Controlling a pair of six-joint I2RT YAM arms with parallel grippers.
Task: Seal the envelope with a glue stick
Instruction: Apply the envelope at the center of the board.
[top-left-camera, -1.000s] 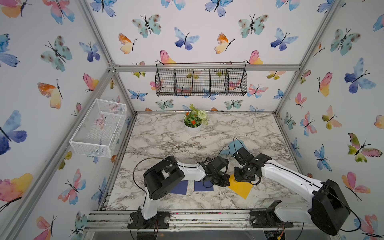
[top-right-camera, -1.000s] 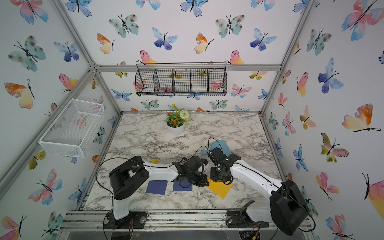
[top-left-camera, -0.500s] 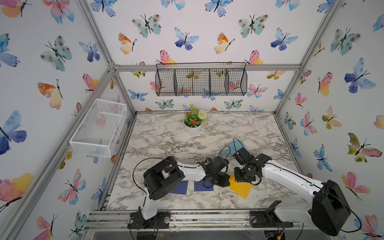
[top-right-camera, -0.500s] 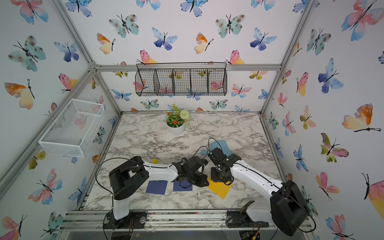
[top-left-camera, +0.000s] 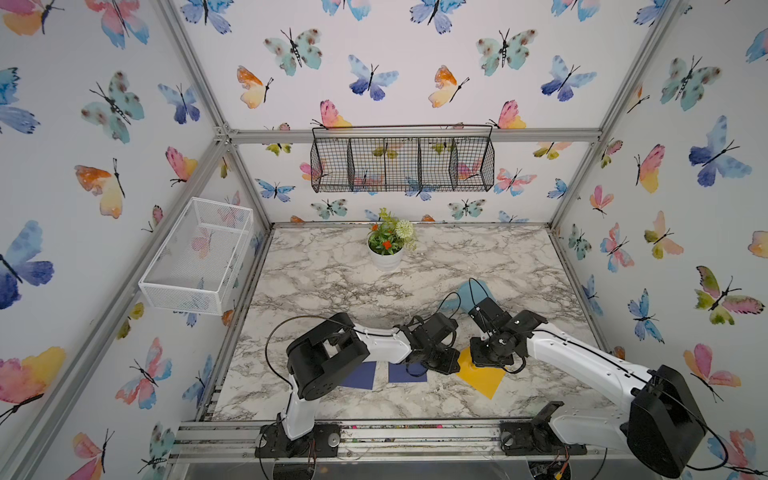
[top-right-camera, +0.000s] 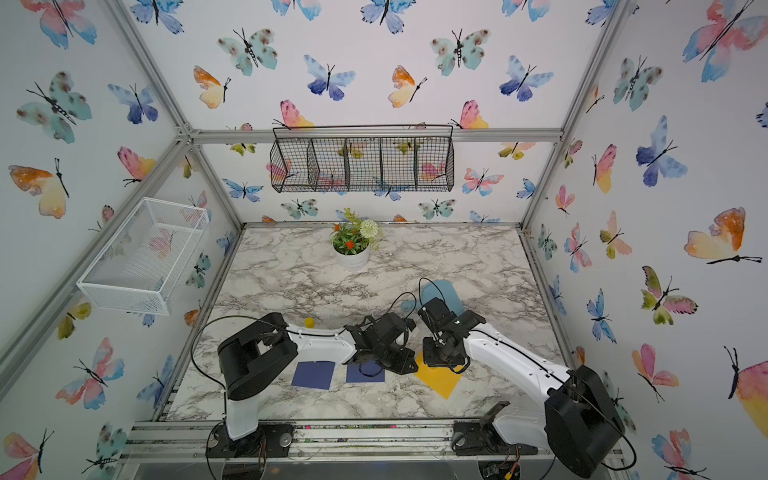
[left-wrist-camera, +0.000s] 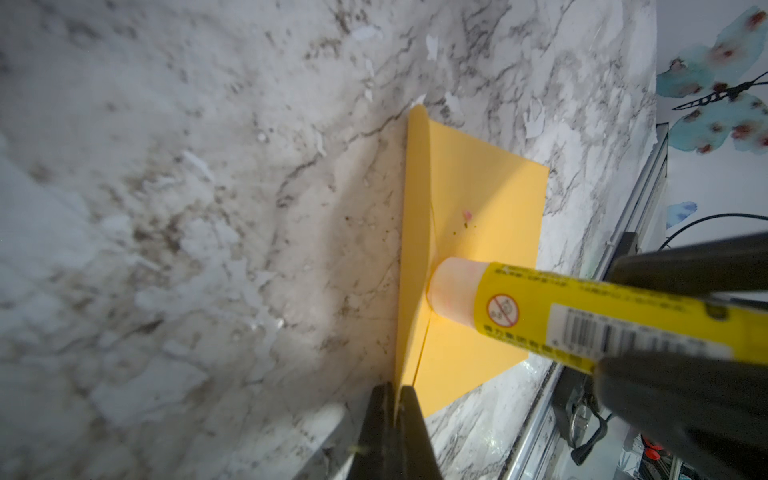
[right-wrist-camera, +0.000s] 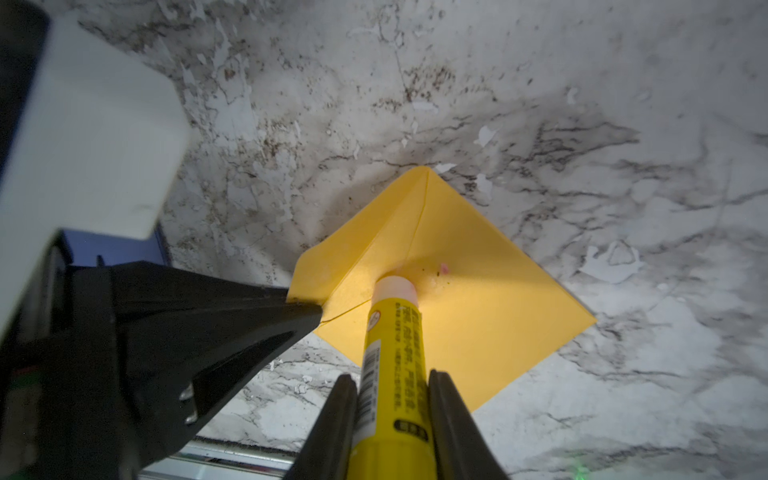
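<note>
Gluing was underway: right gripper (right-wrist-camera: 390, 384) clamped the glue stick (right-wrist-camera: 392, 332), tip on the yellow envelope (top-left-camera: 482, 380), lower centre; left gripper (left-wrist-camera: 395, 392) held its flap (left-wrist-camera: 415, 228) open. Next, probably spreading.

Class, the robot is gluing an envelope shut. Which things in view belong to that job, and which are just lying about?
Job: yellow envelope, glue stick, left gripper pinching the flap, right gripper holding the stick.
Lying about: two navy papers, light blue object, flower pot, wire basket, mesh basket.

White links (top-left-camera: 384, 341), black joints (top-left-camera: 326, 363) (thin black cables (top-left-camera: 266, 353))
</note>
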